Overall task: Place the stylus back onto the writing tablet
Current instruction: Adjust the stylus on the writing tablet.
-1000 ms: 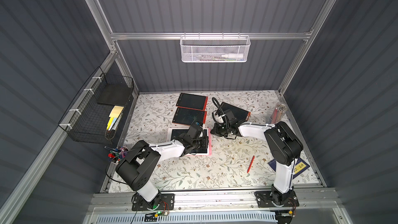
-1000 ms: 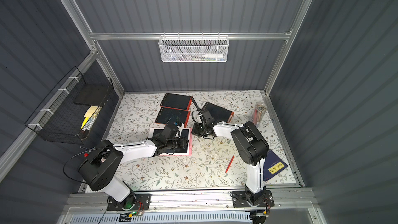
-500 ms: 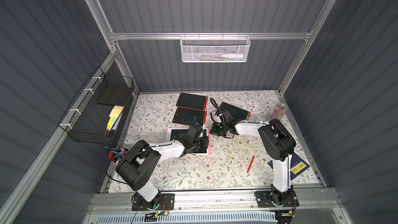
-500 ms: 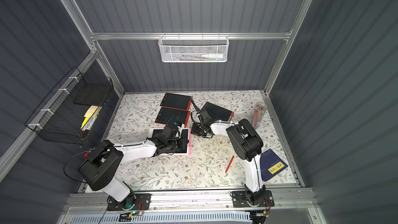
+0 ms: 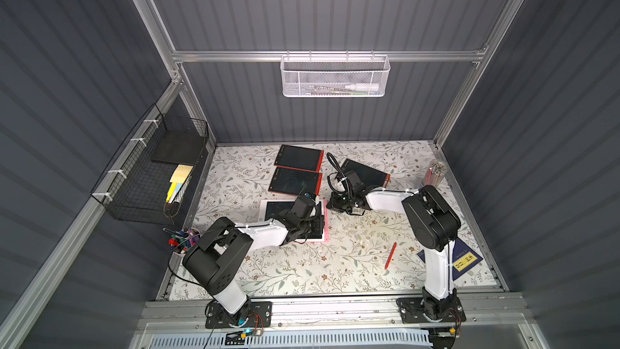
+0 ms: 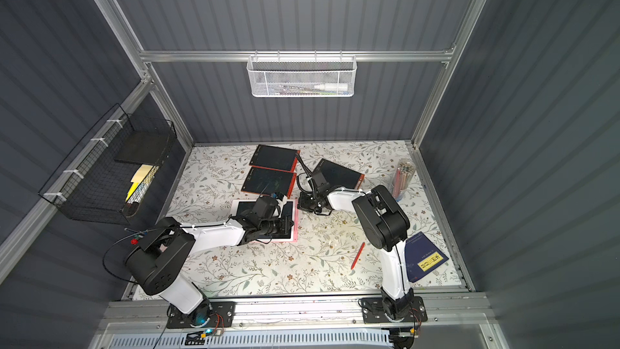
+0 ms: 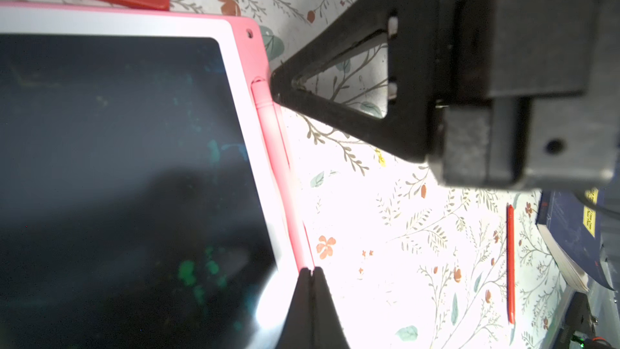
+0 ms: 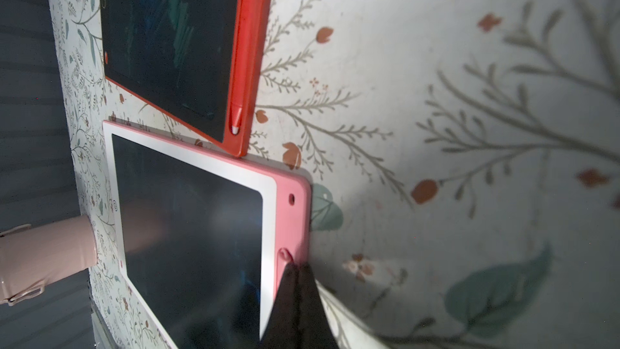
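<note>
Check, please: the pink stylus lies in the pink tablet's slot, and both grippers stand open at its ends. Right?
Only "open" is wrong: both are shut. Each wrist view shows its own gripper, the left gripper and the right gripper, with jaws pressed together. The pink stylus does lie in the pink tablet's slot, one gripper at each end.

End of the pink stylus point(image 7: 276, 156) hidden behind the left gripper point(image 7: 311, 271); writing tablet point(image 7: 117, 162) cropped at the frame edge.

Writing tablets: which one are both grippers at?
The pink-and-white tablet, nearest the arm bases; left gripper and right gripper meet its stylus edge. The other three are red.
</note>
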You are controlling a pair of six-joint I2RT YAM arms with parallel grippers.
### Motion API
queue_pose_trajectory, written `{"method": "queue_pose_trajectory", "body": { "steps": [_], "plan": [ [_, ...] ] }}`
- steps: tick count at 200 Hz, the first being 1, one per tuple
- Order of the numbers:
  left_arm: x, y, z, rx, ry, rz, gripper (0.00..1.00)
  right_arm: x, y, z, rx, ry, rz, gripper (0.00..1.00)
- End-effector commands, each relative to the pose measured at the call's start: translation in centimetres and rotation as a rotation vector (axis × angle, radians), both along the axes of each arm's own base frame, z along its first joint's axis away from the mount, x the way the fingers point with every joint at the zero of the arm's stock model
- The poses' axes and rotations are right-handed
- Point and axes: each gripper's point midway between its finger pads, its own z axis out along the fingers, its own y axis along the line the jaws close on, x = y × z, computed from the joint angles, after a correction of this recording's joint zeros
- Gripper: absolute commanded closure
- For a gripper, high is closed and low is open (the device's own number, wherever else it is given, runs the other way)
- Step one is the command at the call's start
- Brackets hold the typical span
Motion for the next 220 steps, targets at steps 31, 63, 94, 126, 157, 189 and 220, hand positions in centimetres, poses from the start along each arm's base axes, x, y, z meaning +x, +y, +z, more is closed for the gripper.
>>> {"method": "queue_pose_trajectory", "body": {
  "steps": [31,63,94,126,157,189,220],
  "plan": [
    [0.0,0.9,-1.0,0.026,0.026,0.031,1.00,-0.4,0.6,1.7,0.022,-0.041,0.035,1.00],
    [0.4,0.9,-0.7,0.027,0.021,0.041,1.00,-0.8,0.9,0.9,0.004,-0.023,0.047,1.00],
    [0.5,0.9,-0.7,0.027,0.020,0.042,1.00,-1.2,0.8,-0.1,-0.028,-0.007,0.051,1.00],
    [0.5,0.8,-0.5,0.019,0.011,0.030,1.00,-1.3,0.8,-0.3,-0.046,-0.010,0.056,1.00],
    [0.5,0.5,-0.5,0.007,0.013,0.021,1.00,-1.3,0.7,0.0,-0.058,-0.017,0.058,1.00],
    [0.6,-0.2,-0.1,-0.036,0.007,0.014,1.00,-1.4,0.6,-0.2,-0.063,-0.015,0.064,1.00],
    [0.3,-0.9,-0.1,-0.086,0.016,-0.004,1.00,-1.5,0.7,-0.3,-0.064,-0.014,0.066,1.00]
  ]
}}
